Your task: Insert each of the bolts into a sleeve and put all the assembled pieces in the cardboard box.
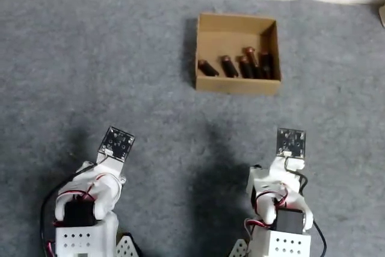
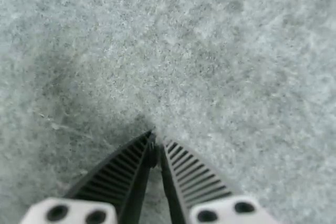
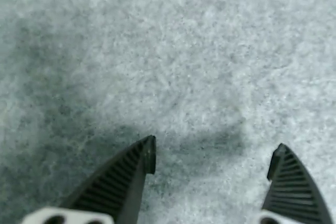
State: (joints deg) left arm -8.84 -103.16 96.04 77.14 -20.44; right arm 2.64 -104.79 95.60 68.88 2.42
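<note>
Left pincer (image 2: 156, 149) hangs over the grey surface (image 1: 162, 124) by its near edge, tips pressed together; the right pincer (image 3: 215, 156) beside it gapes wide. Toward the far edge, the cardboard box (image 1: 237, 85) holds the bolt-and-sleeve pieces (image 1: 240, 65), lying side by side along its near wall.

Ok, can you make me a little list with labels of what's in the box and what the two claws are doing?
box: cardboard box, open top, on the grey mat
inside: several assembled pieces lying along one wall; exact count unclear
left gripper: shut, holding nothing, above bare mat
right gripper: open, holding nothing, above bare mat
</note>
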